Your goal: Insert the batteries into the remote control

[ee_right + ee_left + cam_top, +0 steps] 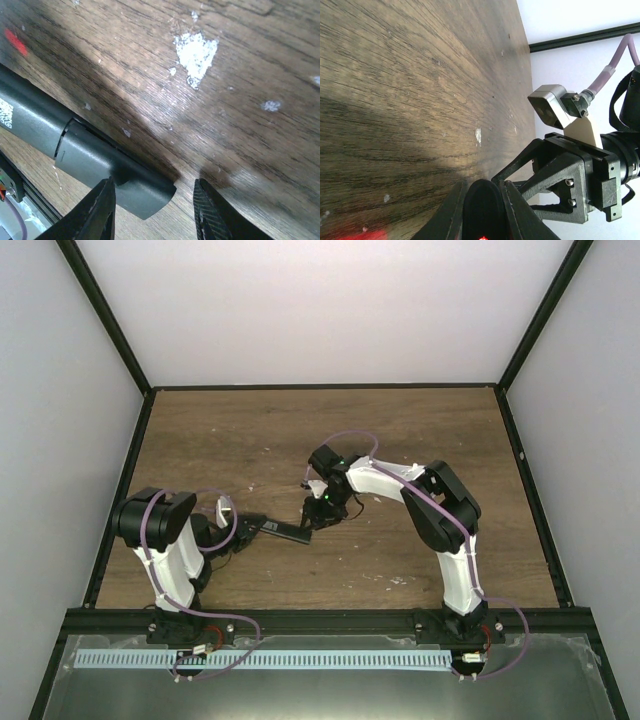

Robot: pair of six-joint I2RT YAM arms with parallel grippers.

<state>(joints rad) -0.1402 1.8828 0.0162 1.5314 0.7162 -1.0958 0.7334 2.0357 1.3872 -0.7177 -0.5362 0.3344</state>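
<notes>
Worn, dark wood-grain table. A white chipped patch lies ahead of the right claw, with small flecks further aside. The remote casts a shadow across the boards. One white speck lies ahead of the left claw.

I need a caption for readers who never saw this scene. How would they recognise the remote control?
On the brown wooden table, look just left of its middle. The left pincer clamps one end of the remote control, which points toward the right pincer. Unlike the bulky pincers, it is a slim, straight, dark bar.
</notes>
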